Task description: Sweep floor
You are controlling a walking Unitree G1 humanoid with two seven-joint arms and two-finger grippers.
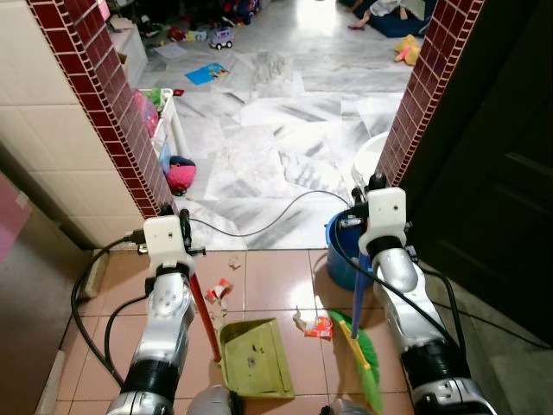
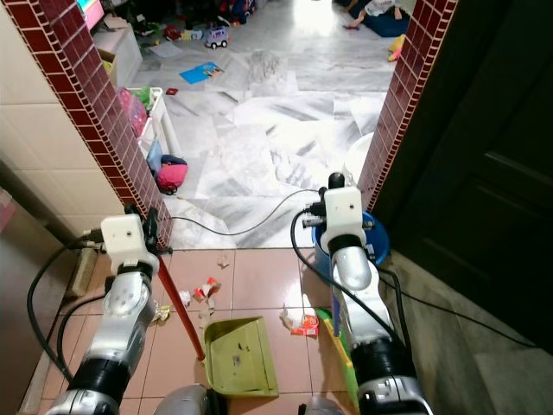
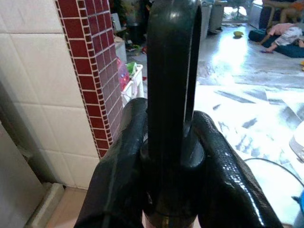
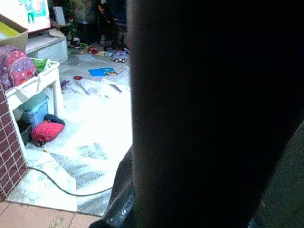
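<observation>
Left eye view looks down on a doorway between red brick pillars, where terracotta floor tiles (image 1: 268, 277) meet a glossy grey marble floor beyond. The left tool (image 3: 164, 142) is clamped on the dark upper end of the dustpan handle (image 1: 204, 313), its two black fingers (image 3: 118, 175) wrapped around it; the red shaft runs down to the olive-green dustpan (image 1: 253, 356), which lies flat on the tiles with its mouth toward the litter. The right tool (image 1: 361, 251) sits at the blue broom handle (image 1: 359, 290) and seems to hold it, though its own camera is too dark to show how the fingers stand. The broom head (image 1: 367, 354), green and yellow bristles, rests on the tiles just right of the pan.

The litter is light stuff: a crumpled red-and-white wrapper (image 1: 318, 326) between pan and broom, more scraps (image 1: 218, 290) near the red shaft, and a small crumb (image 1: 234, 262) further out. To do this step well, I judge short, low strokes best, drawing the wrapper sideways toward the pan's lip while the left arm presses that lip flat so paper cannot slide under. The bristles look soft and may flick light scraps. The blue bucket (image 1: 341, 259) and the black cable (image 1: 259, 226) stand close behind the broom and could catch on a wide swing.
</observation>
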